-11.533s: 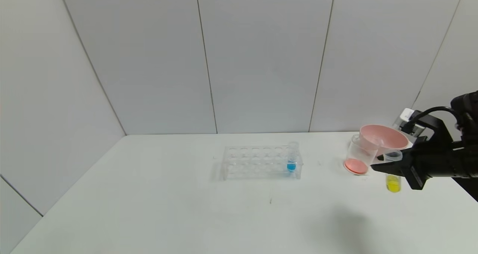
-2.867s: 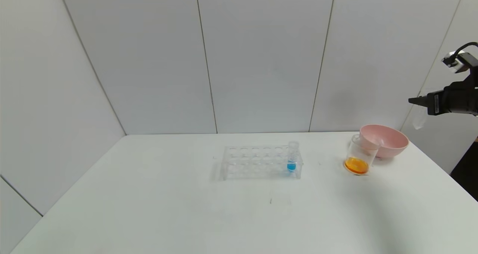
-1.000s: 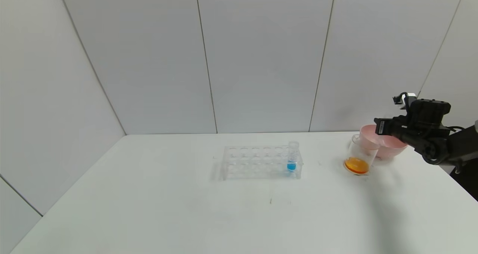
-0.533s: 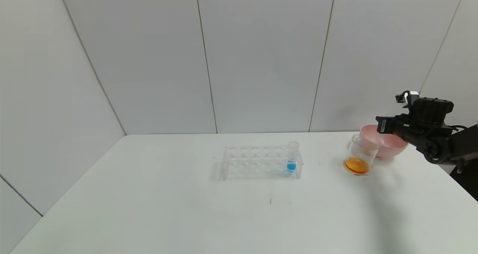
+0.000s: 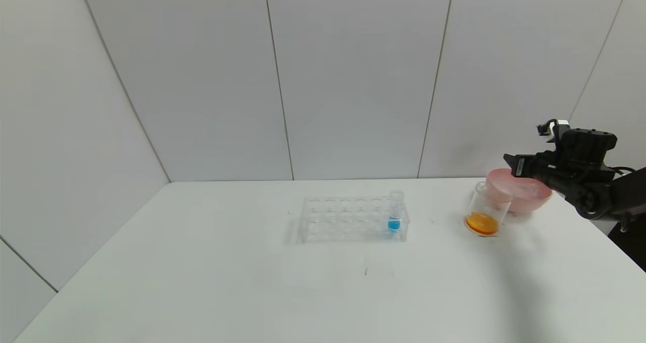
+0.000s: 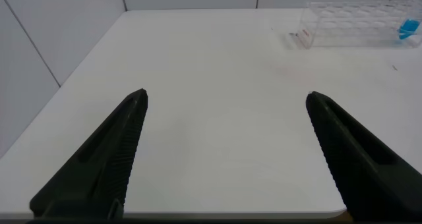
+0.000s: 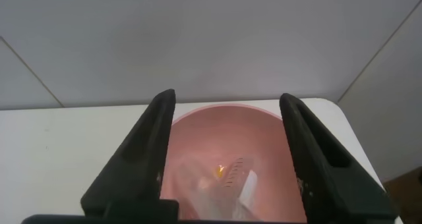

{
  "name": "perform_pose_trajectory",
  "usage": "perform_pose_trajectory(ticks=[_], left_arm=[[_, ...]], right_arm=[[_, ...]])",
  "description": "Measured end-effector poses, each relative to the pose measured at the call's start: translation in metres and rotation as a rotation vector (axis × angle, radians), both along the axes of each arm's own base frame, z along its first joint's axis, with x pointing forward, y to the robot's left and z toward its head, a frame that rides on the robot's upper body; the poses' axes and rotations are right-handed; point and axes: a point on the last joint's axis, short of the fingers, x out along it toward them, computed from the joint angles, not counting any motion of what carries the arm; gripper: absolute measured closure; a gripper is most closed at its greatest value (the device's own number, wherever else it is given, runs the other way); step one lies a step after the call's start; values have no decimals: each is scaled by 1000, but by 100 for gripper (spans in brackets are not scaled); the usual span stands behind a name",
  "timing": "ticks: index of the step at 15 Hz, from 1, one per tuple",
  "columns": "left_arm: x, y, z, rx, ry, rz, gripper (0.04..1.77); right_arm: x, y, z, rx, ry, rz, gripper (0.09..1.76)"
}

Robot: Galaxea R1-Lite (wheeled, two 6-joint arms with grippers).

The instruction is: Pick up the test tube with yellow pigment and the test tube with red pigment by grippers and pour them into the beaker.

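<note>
Right gripper (image 7: pixel 227 151): released, above round pink bowl (image 7: pixel 198 128) | clear tubes (image 7: pixel 221 188) inside bowl | clear beaker (image 5: pixel 485 213) just beside, orange liquid.

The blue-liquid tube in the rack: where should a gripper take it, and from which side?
Grip the blue tube on its bare upper end, just under the mouth, coming straight down. It stands upright in the end hole of the clear rack, whose walls shield its lower part; only the top protrudes.
</note>
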Motion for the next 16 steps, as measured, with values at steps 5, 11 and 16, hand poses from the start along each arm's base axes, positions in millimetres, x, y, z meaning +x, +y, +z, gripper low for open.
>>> perform_pose_trajectory(ticks=[5, 11, 16], left_arm=[[0, 0, 0, 0, 0, 0, 9], [0, 0, 0, 0, 0, 0, 9], [0, 0, 0, 0, 0, 0, 9]], right_arm=[[-4, 9, 17, 4, -26, 11, 42], [-27, 76, 50, 33, -67, 88, 27], [-75, 126, 65, 63, -55, 216, 21]])
